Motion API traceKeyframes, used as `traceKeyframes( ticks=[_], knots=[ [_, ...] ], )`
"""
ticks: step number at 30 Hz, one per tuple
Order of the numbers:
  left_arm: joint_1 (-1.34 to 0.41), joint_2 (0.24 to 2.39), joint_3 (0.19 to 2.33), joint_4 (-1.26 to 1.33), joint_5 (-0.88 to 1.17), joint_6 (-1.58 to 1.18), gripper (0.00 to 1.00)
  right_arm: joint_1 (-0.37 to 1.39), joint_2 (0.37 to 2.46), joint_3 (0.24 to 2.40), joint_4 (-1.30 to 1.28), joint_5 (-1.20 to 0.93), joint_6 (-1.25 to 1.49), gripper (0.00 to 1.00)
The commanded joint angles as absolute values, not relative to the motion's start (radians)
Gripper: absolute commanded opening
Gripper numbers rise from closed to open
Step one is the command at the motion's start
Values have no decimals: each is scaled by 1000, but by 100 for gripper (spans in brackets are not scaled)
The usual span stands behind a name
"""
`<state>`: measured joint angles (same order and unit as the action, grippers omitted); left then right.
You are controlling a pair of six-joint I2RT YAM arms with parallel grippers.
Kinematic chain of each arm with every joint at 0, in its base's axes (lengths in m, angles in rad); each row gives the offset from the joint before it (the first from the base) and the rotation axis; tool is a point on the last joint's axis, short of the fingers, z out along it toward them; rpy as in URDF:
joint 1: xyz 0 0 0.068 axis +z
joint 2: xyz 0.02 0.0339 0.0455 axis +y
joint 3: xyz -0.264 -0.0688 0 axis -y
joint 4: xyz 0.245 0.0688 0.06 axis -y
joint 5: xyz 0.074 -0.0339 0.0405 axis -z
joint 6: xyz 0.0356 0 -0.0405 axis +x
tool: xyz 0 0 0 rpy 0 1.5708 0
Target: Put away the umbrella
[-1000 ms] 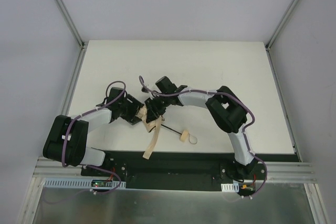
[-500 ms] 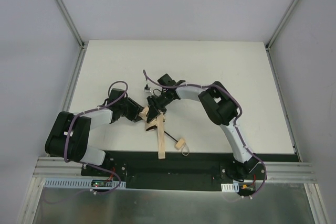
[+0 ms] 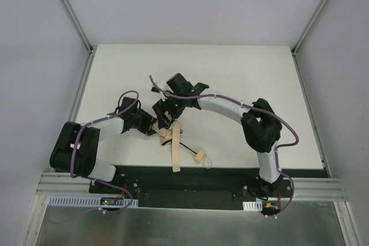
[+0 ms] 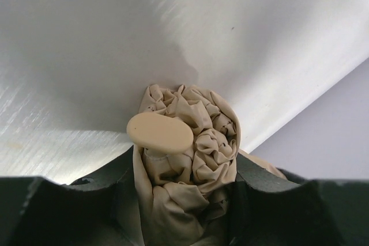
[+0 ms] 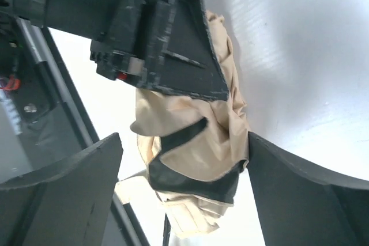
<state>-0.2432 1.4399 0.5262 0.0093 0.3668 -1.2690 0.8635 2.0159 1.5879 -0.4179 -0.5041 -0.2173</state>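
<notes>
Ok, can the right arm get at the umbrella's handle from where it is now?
Probably yes. The handle lies bare on the table, with nothing over it. The right gripper stands open around the canopy just beyond; the left gripper holds the canopy, clear of the handle.

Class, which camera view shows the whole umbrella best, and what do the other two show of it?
Top external: the umbrella shows whole, canopy, shaft and handle. Left wrist shows only bunched beige fabric and a pale oval cap between its fingers; right wrist only folds with black lining.
</notes>
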Motion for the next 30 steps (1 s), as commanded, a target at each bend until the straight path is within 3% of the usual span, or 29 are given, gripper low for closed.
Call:
traceKeyframes(
  ticks=[1, 11, 13, 15, 16, 20, 21, 24, 25, 30],
  knots=[
    [-253, 1482, 537, -248, 328, -1298, 0, 978, 2006, 1562, -402, -250, -354, 88],
    [-247, 1522, 615, -347, 367, -1370, 0, 1106, 2051, 1376, -218, 90, -413, 83],
    [-247, 1529, 614, -353, 373, -1390, 0, 1123, 2089, 1370, -213, 188, -417, 75],
    [-247, 1526, 607, -351, 371, -1405, 0, 1121, 2129, 1394, -248, 277, -390, 60],
    [-247, 1522, 606, -350, 367, -1408, 0, 1115, 2132, 1382, -244, 281, -385, 46],
    [-242, 1509, 607, -336, 342, -1365, 1, 1072, 2138, 1352, -236, 131, -348, 5],
    [-242, 1508, 610, -331, 334, -1329, 12, 1057, 2137, 1339, -226, 61, -342, 0],
    [-242, 1496, 627, -305, 302, -1241, 57, 1000, 2140, 1321, -216, -159, -299, 0],
    [-242, 1487, 624, -287, 301, -1209, 65, 977, 2144, 1316, -212, -238, -284, 0],
    [-245, 1419, 554, -132, 319, -1147, 73, 884, 2186, 1359, -207, -613, -206, 0]
  ],
)
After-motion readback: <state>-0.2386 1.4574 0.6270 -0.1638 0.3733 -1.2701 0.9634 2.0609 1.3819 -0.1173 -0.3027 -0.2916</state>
